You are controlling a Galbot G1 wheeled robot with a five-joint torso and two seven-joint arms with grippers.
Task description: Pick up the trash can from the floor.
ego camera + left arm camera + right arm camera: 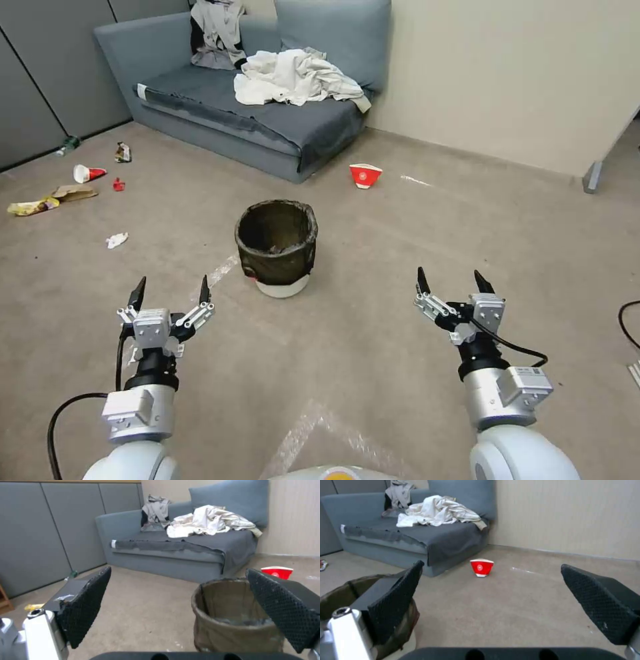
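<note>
Beige carpet covers the floor [400, 253] all the way to the wall. At the back sits a big blue-grey sofa [220, 113] with a pile of white clothes [293, 77] on its seat. The trash can [276, 248] stands upright on the floor in front of the sofa, in the middle of the room. It is white at the bottom, and a dark bag is folded over its rim. It stands between the two arms, a bit ahead of them. The left gripper [171, 291] hangs above the floor with its fingers spread wide, holding nothing. The right gripper [455, 280] is the same on the other side. A small red cup [365, 175] sits near the sofa's corner.
</note>
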